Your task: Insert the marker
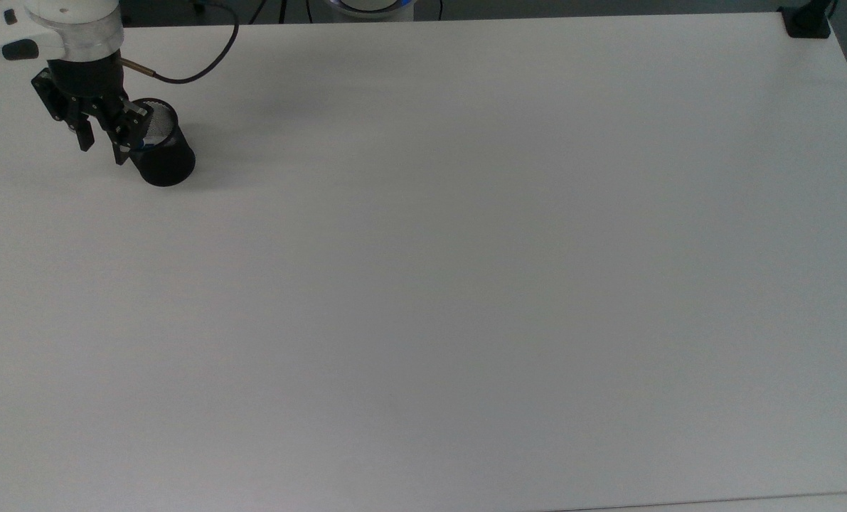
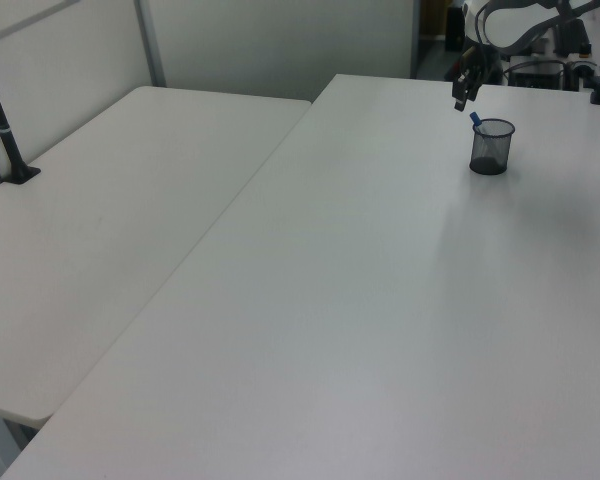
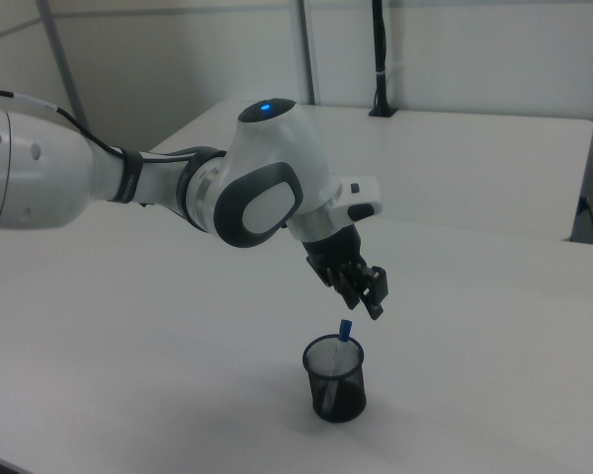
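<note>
The marker [image 3: 344,330] stands in the black mesh cup [image 3: 336,381], leaning on the rim with its blue end poking above it. In the left view the marker [image 2: 475,119] shows at the cup's [image 2: 491,148] rim on the left view's left. My gripper [image 3: 368,299] hovers just above the cup, open, with nothing between its fingers. In the top view the gripper [image 1: 102,151] is beside and partly over the cup [image 1: 161,158] near the table's far-left corner. In the left view the gripper [image 2: 460,96] hangs up and to the left of the cup.
The white table [image 1: 466,270] stretches wide to the top view's right and front. A black cable [image 1: 195,67] trails from the wrist. A black mount [image 1: 807,21] sits at the far-right corner. A second white table [image 2: 100,230] adjoins in the left view.
</note>
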`<action>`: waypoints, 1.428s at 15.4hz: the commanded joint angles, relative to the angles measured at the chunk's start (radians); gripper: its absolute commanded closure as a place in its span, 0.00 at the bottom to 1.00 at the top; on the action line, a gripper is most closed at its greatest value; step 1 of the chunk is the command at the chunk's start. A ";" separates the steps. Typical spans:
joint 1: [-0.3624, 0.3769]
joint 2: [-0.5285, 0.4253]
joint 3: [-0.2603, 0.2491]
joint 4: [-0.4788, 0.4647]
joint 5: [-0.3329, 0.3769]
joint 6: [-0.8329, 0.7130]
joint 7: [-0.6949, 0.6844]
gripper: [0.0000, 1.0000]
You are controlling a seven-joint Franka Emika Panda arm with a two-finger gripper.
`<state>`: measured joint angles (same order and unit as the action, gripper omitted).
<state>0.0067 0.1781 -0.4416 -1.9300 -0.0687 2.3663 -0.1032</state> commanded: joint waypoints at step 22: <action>0.030 -0.106 0.374 0.266 0.014 -0.700 0.141 0.00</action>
<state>0.0425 0.1013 -0.1076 -1.6708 -0.0677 1.7170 0.0192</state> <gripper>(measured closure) 0.000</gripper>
